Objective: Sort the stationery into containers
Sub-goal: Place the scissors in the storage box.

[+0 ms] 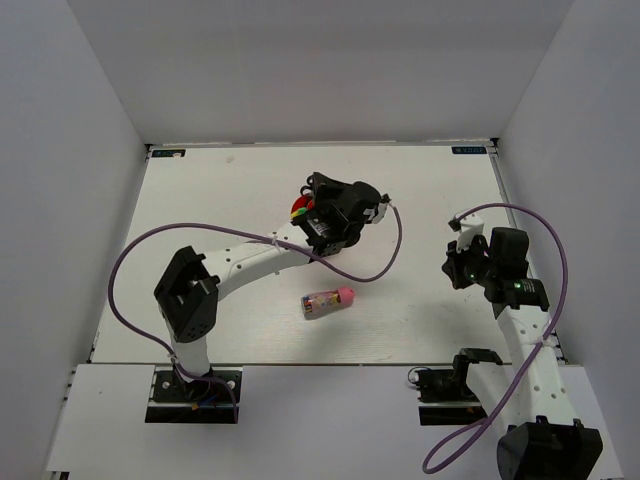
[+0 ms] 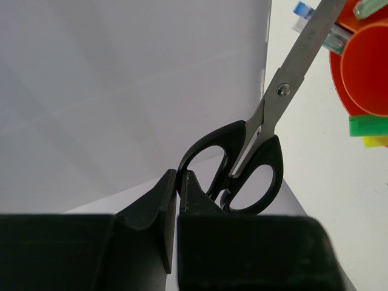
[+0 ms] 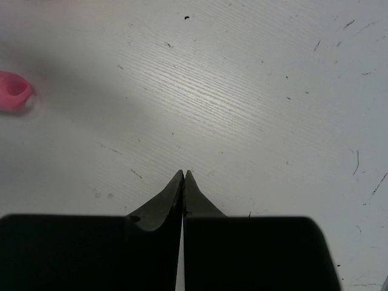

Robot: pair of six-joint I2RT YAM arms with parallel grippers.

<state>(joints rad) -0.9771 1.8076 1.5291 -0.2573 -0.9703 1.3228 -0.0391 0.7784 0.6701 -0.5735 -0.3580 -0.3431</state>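
left claw (image 2: 179,180) is clenched, with the orange-red organiser (image 2: 364,73) ahead to its right. its tips pinch one handle loop of the black-handled scissors (image 2: 262,136), whose blades reach up to the organiser's rim. on so thin a hold, the scissors could swivel or slip and miss the compartment. right claw (image 3: 183,177) is closed on nothing. clear pink-capped tube (image 1: 328,299) lies well behind the left claw.
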